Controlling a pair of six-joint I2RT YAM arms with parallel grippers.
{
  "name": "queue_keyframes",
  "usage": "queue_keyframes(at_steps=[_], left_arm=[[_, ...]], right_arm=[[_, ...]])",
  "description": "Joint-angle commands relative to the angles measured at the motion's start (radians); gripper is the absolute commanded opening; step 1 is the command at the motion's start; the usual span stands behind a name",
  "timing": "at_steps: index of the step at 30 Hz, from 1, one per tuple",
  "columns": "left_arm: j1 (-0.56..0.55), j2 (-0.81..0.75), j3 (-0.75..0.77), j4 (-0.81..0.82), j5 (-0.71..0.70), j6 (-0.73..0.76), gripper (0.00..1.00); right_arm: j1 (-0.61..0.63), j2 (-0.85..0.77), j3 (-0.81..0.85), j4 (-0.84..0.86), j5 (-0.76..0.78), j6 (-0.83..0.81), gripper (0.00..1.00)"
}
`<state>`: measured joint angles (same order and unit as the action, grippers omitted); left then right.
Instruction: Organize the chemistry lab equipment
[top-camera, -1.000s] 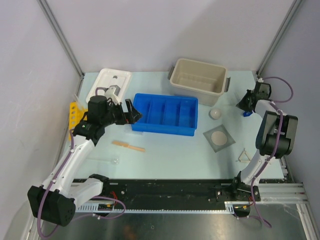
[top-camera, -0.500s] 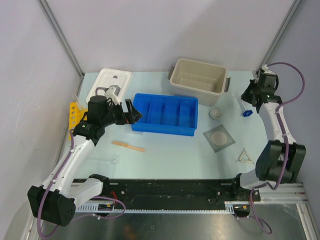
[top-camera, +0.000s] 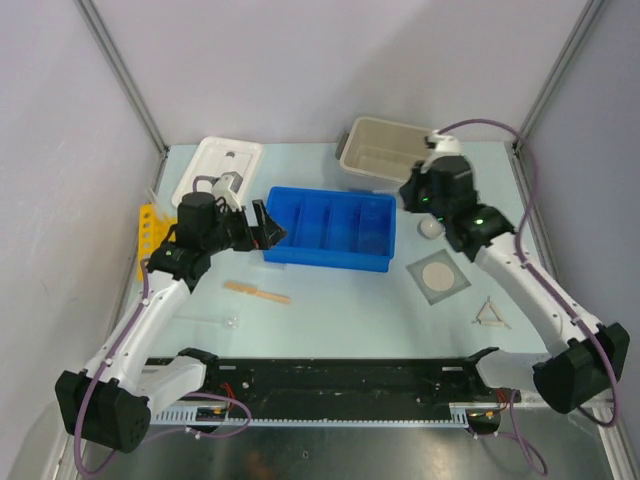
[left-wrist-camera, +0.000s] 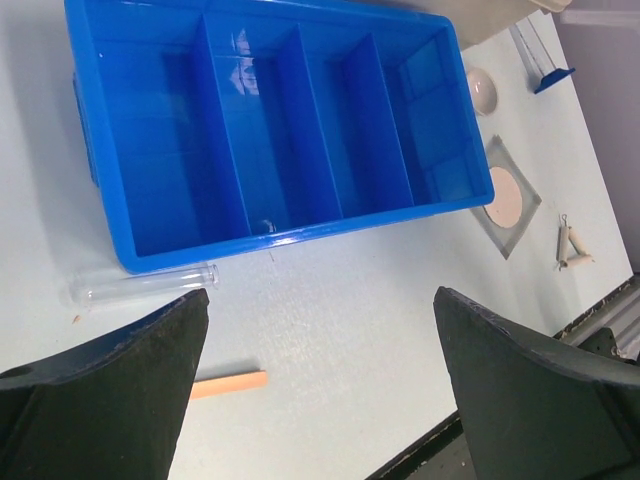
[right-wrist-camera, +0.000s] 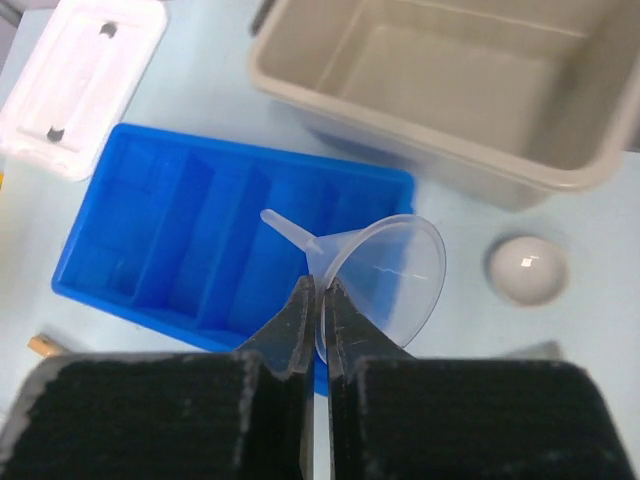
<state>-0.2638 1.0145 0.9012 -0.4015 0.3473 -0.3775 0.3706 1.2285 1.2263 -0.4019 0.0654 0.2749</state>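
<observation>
Left claw (left-wrist-camera: 320, 300): fingers spread wide, empty, above the pale bench (left-wrist-camera: 330, 330). A clear glass tube (left-wrist-camera: 140, 285) lies under it, just beside the outer wall of the blue divided plastic tray (left-wrist-camera: 300, 235).

Right claw (right-wrist-camera: 320, 290): pinching the rim of a clear plastic funnel (right-wrist-camera: 395, 275) over the tray's right end.

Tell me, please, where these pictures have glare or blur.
Left wrist view: white glare patches on the dividers of the blue tray; the open jaws of the left gripper are dark and soft-edged. Right wrist view: the clear funnel is sharp, but the right gripper blurs toward the bottom edge. Top external view: even light on the table, but the moving right arm and gripper are blurred.
</observation>
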Motion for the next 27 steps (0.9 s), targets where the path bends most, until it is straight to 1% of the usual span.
queue_keyframes(at_steps=[1,3,6,12,19,27], left_arm=[[-0.008,-0.023,-0.006,0.035,0.011,-0.015,0.99],[-0.01,-0.031,-0.007,0.034,-0.002,-0.011,0.99],[-0.012,-0.041,-0.008,0.033,-0.013,-0.008,0.99],[-0.015,-0.042,-0.009,0.034,-0.008,-0.009,0.99],[-0.02,-0.046,-0.008,0.034,-0.006,-0.01,0.99],[-0.024,-0.048,-0.009,0.033,-0.007,-0.011,1.0]], right_arm=[[0.201,0.074,-0.025,0.167,0.378,0.071,0.0],[0.266,0.12,-0.026,0.207,0.509,0.049,0.0],[0.332,0.184,-0.025,0.253,0.643,0.005,0.0],[0.381,0.29,-0.026,0.258,0.811,0.008,0.0],[0.419,0.387,-0.025,0.265,0.884,0.01,0.0],[0.462,0.503,-0.025,0.275,0.907,0.047,0.08]])
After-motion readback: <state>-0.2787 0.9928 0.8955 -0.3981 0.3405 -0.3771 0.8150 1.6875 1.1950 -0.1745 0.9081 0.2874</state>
